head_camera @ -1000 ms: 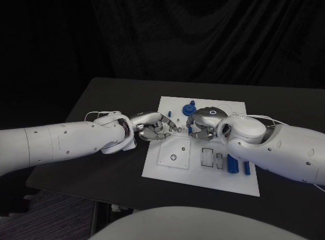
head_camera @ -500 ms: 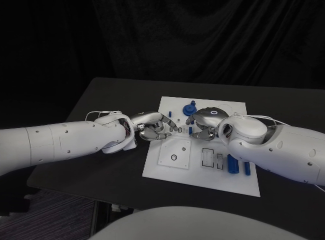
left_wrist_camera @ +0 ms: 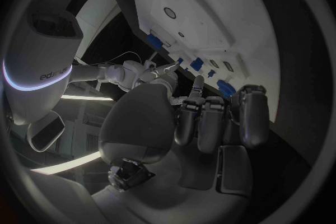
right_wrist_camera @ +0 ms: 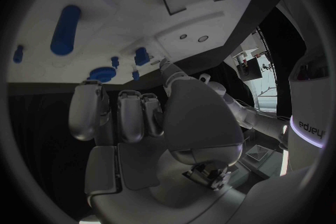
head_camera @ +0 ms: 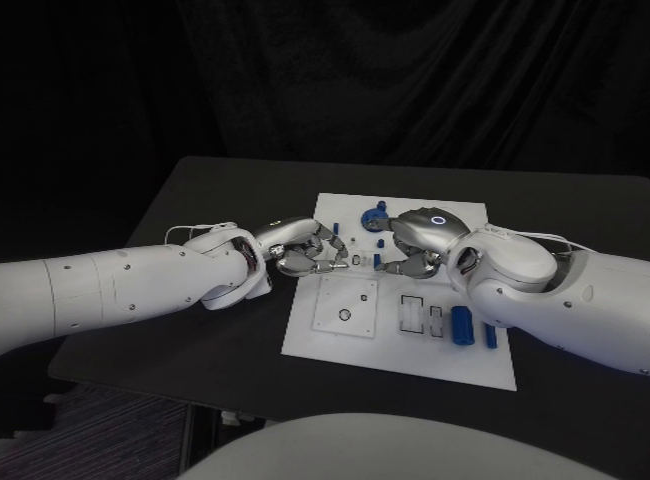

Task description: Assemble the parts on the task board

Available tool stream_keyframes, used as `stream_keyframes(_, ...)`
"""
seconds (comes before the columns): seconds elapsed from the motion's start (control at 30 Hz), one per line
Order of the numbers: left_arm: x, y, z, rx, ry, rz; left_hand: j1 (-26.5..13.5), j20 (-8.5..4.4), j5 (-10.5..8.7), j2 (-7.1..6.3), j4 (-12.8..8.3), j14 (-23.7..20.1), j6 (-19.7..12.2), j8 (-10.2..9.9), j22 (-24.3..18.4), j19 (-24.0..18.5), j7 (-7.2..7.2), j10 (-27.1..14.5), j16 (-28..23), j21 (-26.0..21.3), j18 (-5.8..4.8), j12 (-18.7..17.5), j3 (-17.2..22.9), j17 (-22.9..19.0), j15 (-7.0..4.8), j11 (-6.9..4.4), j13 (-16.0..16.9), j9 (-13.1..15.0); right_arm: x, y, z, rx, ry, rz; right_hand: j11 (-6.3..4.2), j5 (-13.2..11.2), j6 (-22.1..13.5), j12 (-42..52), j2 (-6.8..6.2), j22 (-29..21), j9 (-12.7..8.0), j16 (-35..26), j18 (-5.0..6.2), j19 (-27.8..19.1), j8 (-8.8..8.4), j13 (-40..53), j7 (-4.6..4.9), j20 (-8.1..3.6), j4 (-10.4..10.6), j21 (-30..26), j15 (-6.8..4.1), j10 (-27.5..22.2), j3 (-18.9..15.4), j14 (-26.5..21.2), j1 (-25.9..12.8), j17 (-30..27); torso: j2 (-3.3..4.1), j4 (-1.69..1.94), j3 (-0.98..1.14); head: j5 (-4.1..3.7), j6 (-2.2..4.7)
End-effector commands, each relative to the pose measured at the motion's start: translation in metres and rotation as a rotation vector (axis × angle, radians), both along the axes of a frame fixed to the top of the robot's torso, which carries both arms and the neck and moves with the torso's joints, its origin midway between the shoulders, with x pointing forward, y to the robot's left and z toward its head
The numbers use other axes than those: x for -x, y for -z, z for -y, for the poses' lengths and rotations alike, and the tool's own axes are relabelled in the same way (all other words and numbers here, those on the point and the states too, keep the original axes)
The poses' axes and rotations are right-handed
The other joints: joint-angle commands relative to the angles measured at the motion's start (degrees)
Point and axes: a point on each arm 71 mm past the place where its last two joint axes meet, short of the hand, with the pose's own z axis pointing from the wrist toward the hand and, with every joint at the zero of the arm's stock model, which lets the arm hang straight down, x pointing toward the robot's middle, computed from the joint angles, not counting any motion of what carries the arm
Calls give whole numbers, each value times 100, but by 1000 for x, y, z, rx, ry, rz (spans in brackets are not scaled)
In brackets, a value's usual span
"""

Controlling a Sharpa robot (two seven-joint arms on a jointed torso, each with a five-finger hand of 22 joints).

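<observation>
Head view: flat white task board (head_camera: 397,355)

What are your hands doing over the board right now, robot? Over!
Left hand and right hand both over task board, fingers curled; a hold on anything cannot be confirmed. Blue parts lying loose on the board. Nothing blocking.

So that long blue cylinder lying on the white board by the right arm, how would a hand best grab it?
Probably across its middle, from above: the blue cylinder lies flat on the task board, its round sides open for fingers to close on.
</observation>
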Motion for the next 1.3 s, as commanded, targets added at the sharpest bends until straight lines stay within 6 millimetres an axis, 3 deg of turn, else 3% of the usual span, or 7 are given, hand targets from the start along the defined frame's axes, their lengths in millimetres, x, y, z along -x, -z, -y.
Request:
stream_keyframes(0.03,-4,-5,-5,41,-104,35,-238,26,-38,95,9,615,92,78,1111,16,-22,599,15,19,-95,-4,-190,1509,23,1,1499,14,0,-29,6,-137,-14,98,4,89,182,59,49,1009,22,39,67,32,61,666,-4,-24,60,60,-40,93,8,259,106,261,-17,-17,12,-39,-1)
stream_keyframes(0.2,-14,-11,-6,92,-170,-40,172,-33,1070,417,-90,615,211,303,1096,-15,-96,599,15,-36,-82,-4,-92,1509,-38,-71,1499,72,-3,-58,28,-181,-3,142,-30,505,384,108,162,1020,15,37,60,47,98,744,-51,-41,-62,99,-66,153,111,259,401,258,-19,-26,12,-94,-1)
stream_keyframes(0.37,-28,-22,-2,107,-209,-119,430,-99,1357,444,-67,615,456,730,1103,2,-228,599,15,-24,-84,-4,-118,1509,-119,-173,1499,320,-8,-74,50,-193,36,162,-32,702,1029,151,249,1018,154,27,60,42,257,810,-41,-52,-144,91,-71,202,168,255,538,247,-38,-60,24,-151,-1)
stream_keyframes(0.83,-66,-45,10,-82,-30,-212,-101,-154,251,872,12,615,162,1438,1112,-28,-297,599,15,-42,-93,-4,-594,1509,-159,-225,1499,1026,-26,-80,91,-170,159,180,-23,745,1311,161,363,1012,195,7,64,37,381,825,-28,-48,-168,70,-64,211,231,251,615,222,-233,-254,114,-316,-1)
stream_keyframes(0.87,-68,-45,11,-95,-29,-206,47,-176,713,802,-4,615,213,1484,1132,19,-328,599,15,23,-103,-4,-572,1509,-177,-247,1499,1063,-27,-80,93,-170,162,180,-24,748,1327,156,372,1010,197,1,65,35,388,816,-30,-48,-172,63,-64,203,239,249,626,214,-239,-262,120,-339,-1)
stream_keyframes(0.97,-71,-43,17,-154,-43,-221,163,-177,786,782,-12,615,207,1494,1132,23,-338,599,15,29,-106,-4,-552,1509,-192,-263,1499,1082,-30,-78,96,-165,173,177,-24,756,1344,158,382,1011,198,3,65,37,394,819,-27,-48,-178,66,-66,206,248,250,641,217,-278,-303,153,-345,-1)
stream_keyframes(1.3,-63,-28,39,-407,-150,-401,-647,-306,-69,728,-5,615,600,1824,1181,207,-485,599,15,207,-144,-4,-1089,1509,-329,-413,1499,1526,-37,-73,102,-138,197,161,-14,783,1371,164,405,1006,199,-2,68,33,403,829,-4,-49,-176,49,-63,215,262,250,649,211,-422,-429,367,-317,-1)
